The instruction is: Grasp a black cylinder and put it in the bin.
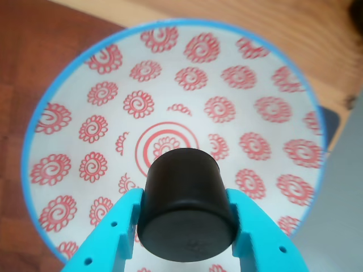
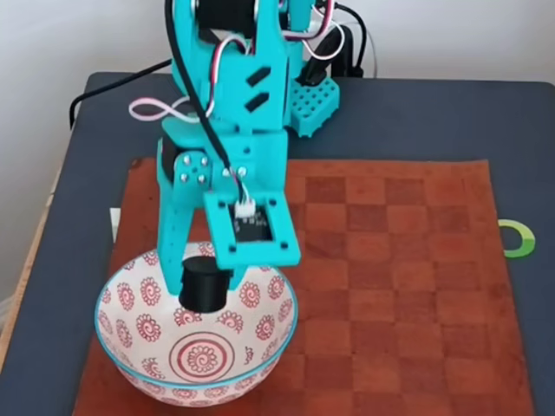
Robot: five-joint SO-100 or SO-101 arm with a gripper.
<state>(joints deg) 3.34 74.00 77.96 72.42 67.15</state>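
Black cylinder [image 1: 187,207] sits clamped between the jaws above the bin [image 2: 117,355]; fixed view adds the checkered mat [image 2: 390,260].

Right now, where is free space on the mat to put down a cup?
The checkered mat is bare to the right of the bowl, up to its right edge. The left side is crowded: the arm holds the black cylinder over the bowl.

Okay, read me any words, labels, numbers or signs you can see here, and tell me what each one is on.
None can be read.
The green and white mark at the mat's right edge in the fixed view is cut off.
The small board on the arm is too blurred.
The bin carries only red spiral flowers.
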